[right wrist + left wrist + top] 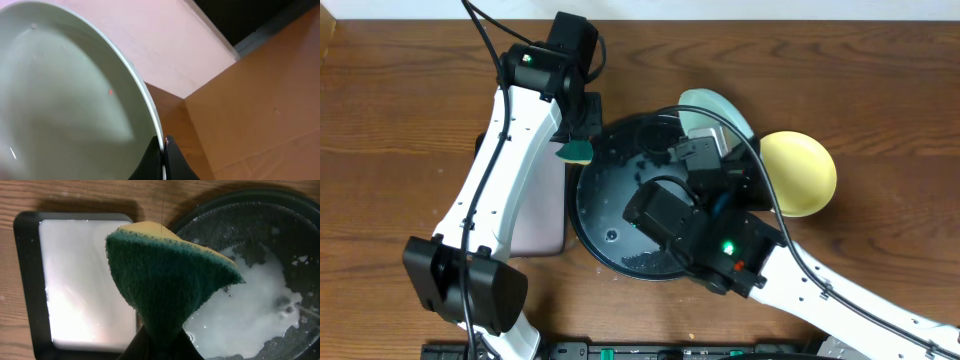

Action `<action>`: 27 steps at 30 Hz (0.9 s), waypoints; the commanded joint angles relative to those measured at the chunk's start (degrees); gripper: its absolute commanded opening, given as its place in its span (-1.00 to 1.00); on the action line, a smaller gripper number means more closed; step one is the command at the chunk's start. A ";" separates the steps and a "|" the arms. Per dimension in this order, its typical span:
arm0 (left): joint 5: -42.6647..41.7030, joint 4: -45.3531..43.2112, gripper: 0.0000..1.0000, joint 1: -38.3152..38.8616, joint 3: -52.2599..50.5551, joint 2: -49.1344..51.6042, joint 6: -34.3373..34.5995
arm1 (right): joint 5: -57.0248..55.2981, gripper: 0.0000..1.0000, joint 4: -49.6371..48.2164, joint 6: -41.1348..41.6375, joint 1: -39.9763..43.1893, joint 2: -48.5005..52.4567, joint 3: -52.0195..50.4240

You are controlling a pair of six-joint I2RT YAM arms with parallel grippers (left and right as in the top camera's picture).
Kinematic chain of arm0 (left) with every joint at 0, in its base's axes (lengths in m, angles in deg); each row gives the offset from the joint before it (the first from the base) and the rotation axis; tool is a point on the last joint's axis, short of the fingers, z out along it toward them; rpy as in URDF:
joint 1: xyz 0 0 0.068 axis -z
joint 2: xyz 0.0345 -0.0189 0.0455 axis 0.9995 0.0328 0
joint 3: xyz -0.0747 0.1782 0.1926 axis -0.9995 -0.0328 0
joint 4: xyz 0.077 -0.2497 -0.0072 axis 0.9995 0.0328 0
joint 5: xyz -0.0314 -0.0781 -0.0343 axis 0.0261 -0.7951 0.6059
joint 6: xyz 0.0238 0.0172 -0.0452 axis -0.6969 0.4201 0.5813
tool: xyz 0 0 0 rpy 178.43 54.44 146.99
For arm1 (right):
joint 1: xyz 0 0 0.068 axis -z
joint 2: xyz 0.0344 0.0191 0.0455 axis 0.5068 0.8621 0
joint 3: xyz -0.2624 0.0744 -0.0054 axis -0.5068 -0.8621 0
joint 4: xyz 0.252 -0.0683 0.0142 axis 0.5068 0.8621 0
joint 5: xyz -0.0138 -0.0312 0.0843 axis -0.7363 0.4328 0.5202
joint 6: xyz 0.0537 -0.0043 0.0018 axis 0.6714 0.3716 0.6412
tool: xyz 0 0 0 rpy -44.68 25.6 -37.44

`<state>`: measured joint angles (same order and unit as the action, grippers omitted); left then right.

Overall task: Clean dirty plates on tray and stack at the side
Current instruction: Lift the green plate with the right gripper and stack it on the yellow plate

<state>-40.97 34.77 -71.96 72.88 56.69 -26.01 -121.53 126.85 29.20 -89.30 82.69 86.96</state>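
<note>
Left arm (500, 170), white, runs from the near edge up the left side of the table (400, 120). Beneath it lies a rectangular tray (542, 215), black rim, pale inside; the left wrist view shows it lying flat on the wood.

Left gripper (578, 133) is clenched on a sponge (577, 152), green scouring face with a yellow back. Sponge is pinched at its lower end and fans out from the fingers. It hangs just over the gap between the rectangular tray and the left rim of the round black tray (595, 235).

Round black tray sits mid-table. In the left wrist view it has milky soapy water (250, 317) and bubbles pooled on its floor.

Right arm (840, 300) comes in from the near right corner, crossing over the tray's right half. Right gripper (705, 150) is grasping a mint-blue plate (715, 108) by its rim. In the right wrist view the rim sits between the two fingertips, plate tipped up on edge, not flat. Overhead, that plate is at the tray's upper right rim, part in, part out.

Yellow plate (802, 172) lies flat on the table just right of the tray, near the mint-blue plate. Cannot tell if the two touch.
</note>
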 commanded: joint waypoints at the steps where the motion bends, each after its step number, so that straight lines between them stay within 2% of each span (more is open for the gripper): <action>1: 0.31 0.28 -0.85 -0.26 0.90 -0.04 -0.94 | -4.46 -0.98 -0.02 1.05 -0.83 -1.77 -0.02; 6: 0.31 0.11 -0.85 -0.26 0.90 -0.04 -0.94 | -2.78 -0.98 -0.22 1.18 -0.83 -1.95 -0.02; 9: 0.31 0.09 -0.85 -0.26 0.90 -0.04 -0.94 | 4.22 -0.98 -0.09 3.48 -0.63 -1.90 -0.04; 16: 0.28 0.09 -0.85 -0.24 0.90 -0.04 -0.94 | 33.86 -0.98 0.04 9.11 5.60 -0.98 -0.11; 20: 0.28 0.11 -0.85 -0.24 0.90 -0.04 -0.92 | 52.30 -0.98 0.07 6.51 12.46 0.31 -0.11; 27: 0.26 0.13 -0.85 -0.24 0.90 -0.04 -0.92 | 77.53 -0.97 -2.45 1.29 27.39 -1.07 -0.07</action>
<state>-40.99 34.70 -71.96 72.88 56.69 -26.01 -60.66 125.67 33.09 -66.85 82.98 86.94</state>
